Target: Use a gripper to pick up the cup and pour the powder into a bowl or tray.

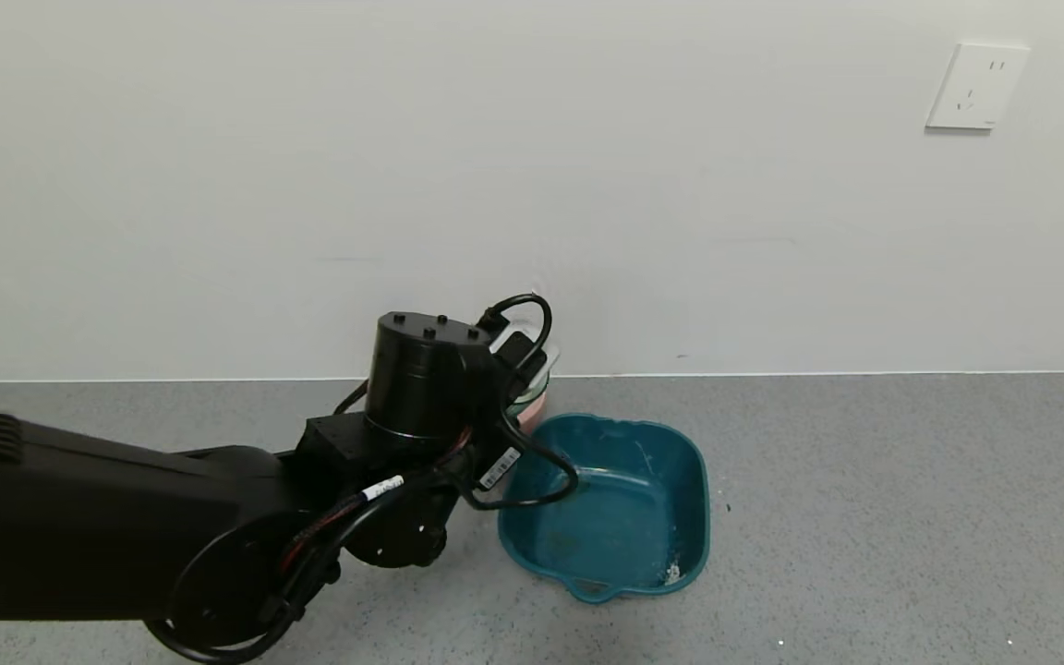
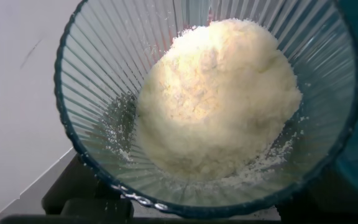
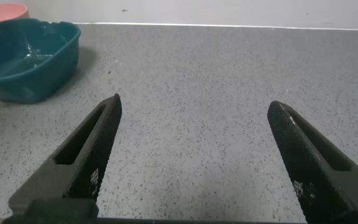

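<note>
— Two grippers, so which one has the cup?

— My left gripper (image 1: pixel 518 369). It reaches in from my left side, over the grey counter (image 1: pixel 864 517), with its black motor housing standing up and cables looping round it. The cup (image 2: pixel 104 112) fills the left wrist view, ribbed and pale blue-green, so my jaws are clenched on the cup, though the fingers themselves are mostly hidden behind it.

— Where is the cup just now?

— Raised beside the far left corner of the teal tray (image 1: pixel 689 462). From the head view only a sliver of it shows behind the gripper body, just above the pink bowl (image 1: pixel 532 416), which sits touching or nearly touching that tray corner; I cannot tell which.

— And the powder?

— The powder (image 2: pixel 216 99) is a clumpy white heap inside the cup, banked against one side of the wall, with loose crumbs scattered across the ribs. A small white speck of residue (image 1: pixel 672 574) lies in the near right corner of the tray.

— Your other arm?

— My right gripper (image 3: pixel 194 162) hovers well above bare counter, well apart from the tray, its jaws spread wide with nothing between them. A wall socket (image 1: pixel 975 86) sits high at the right
</note>
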Motion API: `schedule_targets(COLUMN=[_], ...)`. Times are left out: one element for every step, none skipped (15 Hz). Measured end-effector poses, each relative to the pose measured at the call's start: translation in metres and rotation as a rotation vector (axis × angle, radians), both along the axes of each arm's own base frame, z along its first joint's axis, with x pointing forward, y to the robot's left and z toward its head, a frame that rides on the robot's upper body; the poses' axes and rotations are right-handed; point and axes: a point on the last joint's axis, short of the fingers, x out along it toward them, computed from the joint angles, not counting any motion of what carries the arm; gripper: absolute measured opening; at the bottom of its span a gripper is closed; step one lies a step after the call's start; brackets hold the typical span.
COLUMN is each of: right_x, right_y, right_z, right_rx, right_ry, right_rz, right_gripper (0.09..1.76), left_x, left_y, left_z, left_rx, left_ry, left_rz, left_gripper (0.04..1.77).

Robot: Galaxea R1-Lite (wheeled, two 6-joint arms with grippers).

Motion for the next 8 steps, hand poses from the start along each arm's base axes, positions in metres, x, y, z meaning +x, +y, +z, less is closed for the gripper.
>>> schedule_targets(right_x=[0.000, 0.000, 0.000, 0.000, 0.000, 0.000, 0.000, 0.000], right_y=[0.000, 0.000, 0.000, 0.000, 0.000, 0.000, 0.000, 0.000], right_z=[0.000, 0.000, 0.000, 0.000, 0.000, 0.000, 0.000, 0.000], right_rx=[0.000, 0.000, 0.000, 0.000, 0.000, 0.001, 0.000, 0.000], right_ry=[0.000, 0.000, 0.000, 0.000, 0.000, 0.000, 0.000, 0.000], right_rz=[0.000, 0.000, 0.000, 0.000, 0.000, 0.000, 0.000, 0.000], right_gripper=[1.71, 1.71, 1.71, 1.71, 1.71, 1.71, 1.71, 1.71], left_x=[0.001, 0.002, 0.004, 0.006, 0.007, 0.007, 0.007, 0.007], left_y=[-0.002, -0.005, -0.007, -0.008, -0.010, -0.012, -0.014, -0.015], left_z=[-0.003, -0.005, -0.008, -0.010, -0.012, -0.014, -0.015, -0.017], left_rx=[0.030, 0.058, 0.087, 0.122, 0.160, 0.206, 0.251, 0.301], left_ry=[0.004, 0.007, 0.011, 0.012, 0.011, 0.009, 0.008, 0.008], left_rz=[-0.012, -0.022, -0.030, -0.035, -0.033, -0.035, -0.041, -0.047], left_gripper=[1.29, 1.29, 1.29, 1.29, 1.29, 1.29, 1.29, 1.29])
